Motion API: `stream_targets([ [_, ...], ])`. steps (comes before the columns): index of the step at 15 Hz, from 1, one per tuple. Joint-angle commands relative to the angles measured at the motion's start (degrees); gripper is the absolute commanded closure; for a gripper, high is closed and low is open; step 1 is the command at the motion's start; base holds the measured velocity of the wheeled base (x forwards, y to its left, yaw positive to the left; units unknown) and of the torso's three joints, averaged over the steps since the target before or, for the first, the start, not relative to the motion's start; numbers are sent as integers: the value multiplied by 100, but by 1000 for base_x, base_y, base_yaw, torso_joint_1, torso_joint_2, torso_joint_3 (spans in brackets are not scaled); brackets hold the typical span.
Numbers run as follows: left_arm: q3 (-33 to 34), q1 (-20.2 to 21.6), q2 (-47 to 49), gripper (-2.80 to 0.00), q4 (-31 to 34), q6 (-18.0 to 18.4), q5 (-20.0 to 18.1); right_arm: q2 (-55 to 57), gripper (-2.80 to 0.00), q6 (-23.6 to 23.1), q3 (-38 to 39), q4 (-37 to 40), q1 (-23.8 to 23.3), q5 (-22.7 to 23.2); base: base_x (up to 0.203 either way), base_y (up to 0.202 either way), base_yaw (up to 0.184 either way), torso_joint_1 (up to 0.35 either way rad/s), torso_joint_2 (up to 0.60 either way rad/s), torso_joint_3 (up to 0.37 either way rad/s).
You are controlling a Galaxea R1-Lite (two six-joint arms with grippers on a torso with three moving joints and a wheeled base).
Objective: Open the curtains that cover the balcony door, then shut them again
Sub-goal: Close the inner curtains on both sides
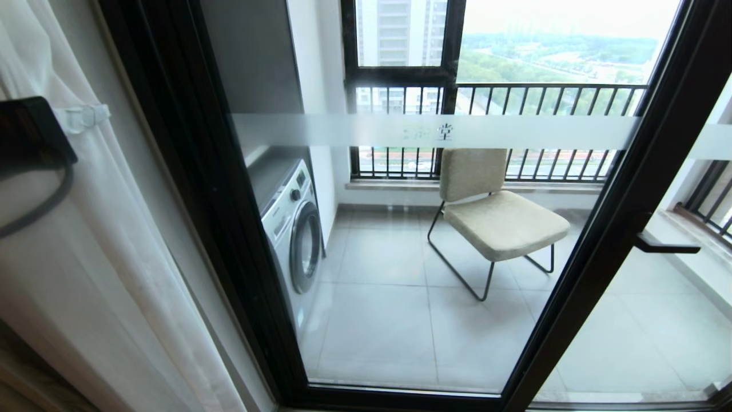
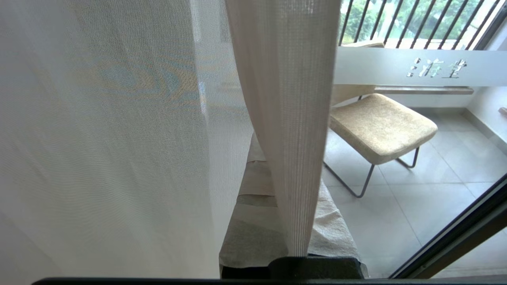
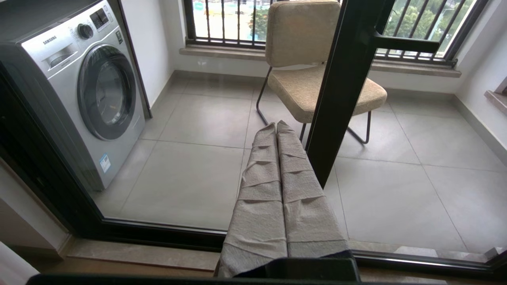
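Now, L to R, for you:
sheer (image 1: 97, 240): bunched far left, off the glass so the door (image 1: 434, 240) shows bare.
L gripper (image 2: 293, 233): pads shut w/ a sheer fold pinched btwn them, prob to drag it.
R gripper (image 3: 276, 130): shut, empty, facing the door frame, well apart from the sheer.

Curtains (image 1: 86, 240) left of balcony door (image 1: 400, 257); washing machine (image 1: 291, 229), chair (image 1: 494, 212) behind glass.

Sheer white woven curtains (image 2: 119, 138) hanging matt beside the balcony door (image 1: 400, 257) of clear glossy glass in black metal, frosted band (image 1: 514, 133) crossing it, chair (image 1: 497, 217) beyond showing nubbly beige cloth, washing machine (image 3: 79, 87) gleaming smooth silver, floor tiles (image 3: 190, 174) shining faintly, right end effector (image 3: 277, 130) wearing wrinkled grey cloth wrap.
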Motion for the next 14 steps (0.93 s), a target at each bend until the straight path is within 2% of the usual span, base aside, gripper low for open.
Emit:
stream_targets([
  [1, -1, -11, 12, 0, -16, -1, -3, -2, 0, -3, 0, 0, 2, 2, 0, -186, 3, 3, -1, 2],
  [14, 43, -37, -15, 0, -78, -10, -3, -2, 0, -3, 0, 0, 2, 2, 0, -191, 1, 3, 3, 3],
])
